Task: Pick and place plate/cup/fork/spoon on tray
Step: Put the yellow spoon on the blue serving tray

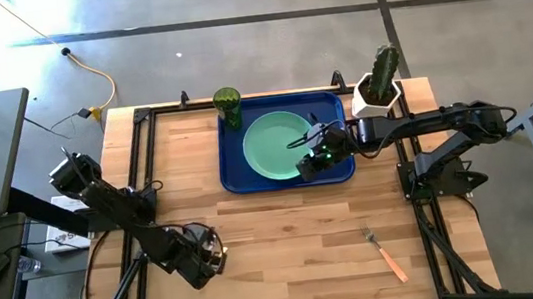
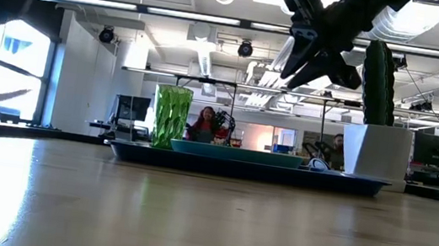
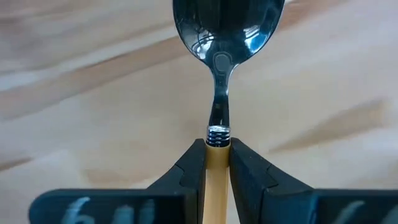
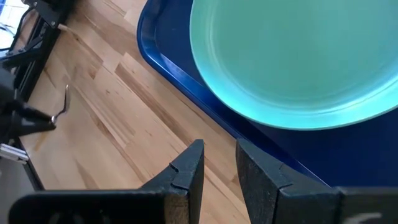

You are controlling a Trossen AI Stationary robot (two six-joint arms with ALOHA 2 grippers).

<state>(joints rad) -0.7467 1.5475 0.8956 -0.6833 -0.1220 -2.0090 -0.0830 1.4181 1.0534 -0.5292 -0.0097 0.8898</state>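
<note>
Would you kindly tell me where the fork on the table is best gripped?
Grip the fork across its orange handle, coming straight down from above: it lies flat on bare wood, tines toward the tray, and the handle is its longest, thickest part.

The mint-green plate (image 4: 292, 56) lies in the dark-blue tray (image 4: 168, 59), close to its rounded rim. The right gripper (image 4: 219, 165) hangs over that rim where it meets the wooden desk (image 4: 106, 124), its two dark fingers (image 4: 186, 174) apart (nothing between them).
</note>
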